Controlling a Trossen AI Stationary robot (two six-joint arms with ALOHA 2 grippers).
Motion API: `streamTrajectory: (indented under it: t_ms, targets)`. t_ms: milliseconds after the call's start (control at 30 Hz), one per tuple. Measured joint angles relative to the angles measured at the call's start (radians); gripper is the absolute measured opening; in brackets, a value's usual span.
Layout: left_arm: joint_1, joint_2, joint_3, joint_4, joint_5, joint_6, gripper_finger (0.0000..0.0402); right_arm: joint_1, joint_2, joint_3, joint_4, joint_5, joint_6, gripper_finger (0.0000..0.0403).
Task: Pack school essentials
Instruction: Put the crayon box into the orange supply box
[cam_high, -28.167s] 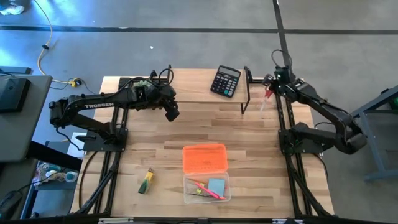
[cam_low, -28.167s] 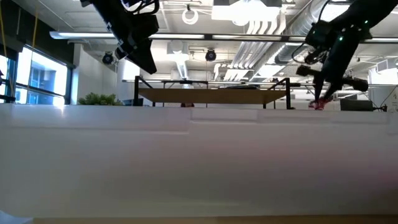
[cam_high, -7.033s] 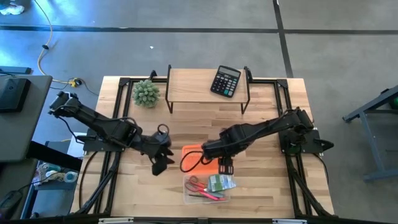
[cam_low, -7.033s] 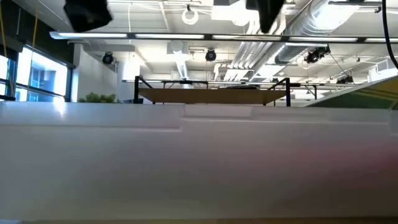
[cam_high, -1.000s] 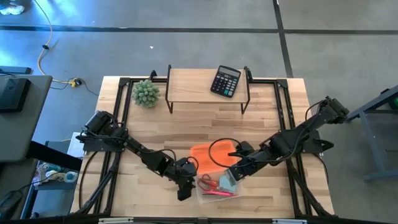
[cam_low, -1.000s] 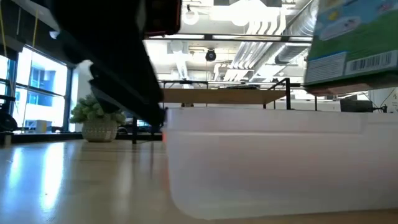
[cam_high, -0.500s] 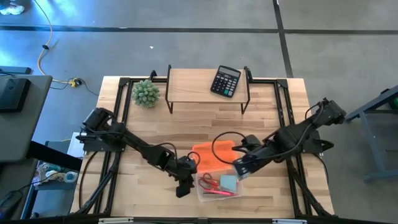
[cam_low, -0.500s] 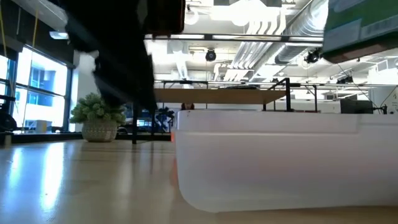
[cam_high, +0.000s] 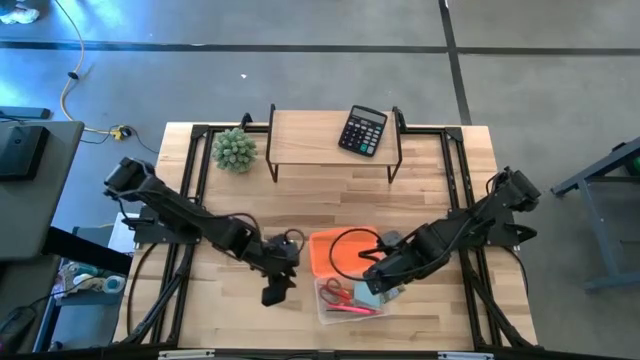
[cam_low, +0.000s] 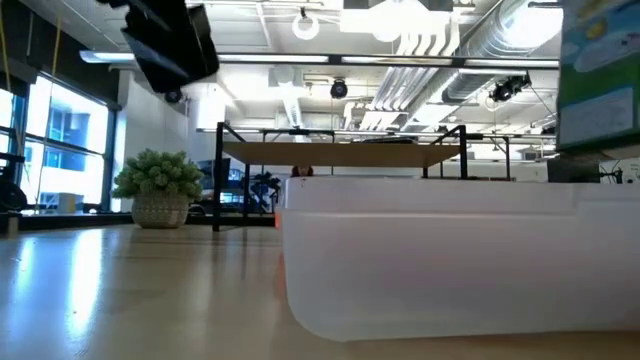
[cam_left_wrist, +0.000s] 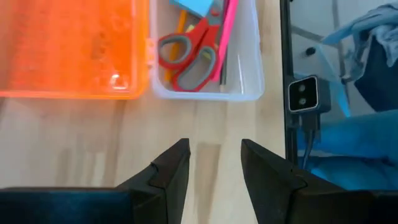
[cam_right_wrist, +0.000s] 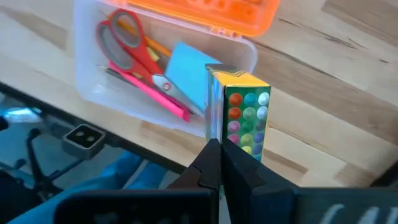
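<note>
Left hand (cam_high: 272, 290) is hovering released over bare counter (cam_high: 230, 220), just left of the clear box (cam_high: 325, 310). In the box, scissors (cam_left_wrist: 189, 59), pink pen (cam_right_wrist: 146, 87) and blue pad (cam_right_wrist: 186, 74) are lying together, the orange lid (cam_high: 322, 248) lying open behind. Right hand (cam_right_wrist: 217, 155) is clenching a green stationery set (cam_right_wrist: 245, 121) above the box's right end.

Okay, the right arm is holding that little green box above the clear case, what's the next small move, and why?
Probably lower it into the clear plastic case. The right tool is shut on the small green stationery box, held above the case's open end beside the light-blue note pad; the red-handled scissors already lie inside.
</note>
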Motion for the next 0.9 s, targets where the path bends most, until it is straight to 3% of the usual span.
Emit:
streamTrajectory:
  t_ms: [400, 900]
  targets:
    - [0.001, -0.164, 0.0, -0.064, -0.118, 0.021, 0.0133, -0.008, 0.077, -0.001, -0.025, -0.028, 0.036, 0.0]
    - [0.001, -0.178, 0.0, -0.111, -0.127, 0.039, 0.0133, -0.02, 0.157, 0.001, 0.026, -0.087, 0.026, 0.0]
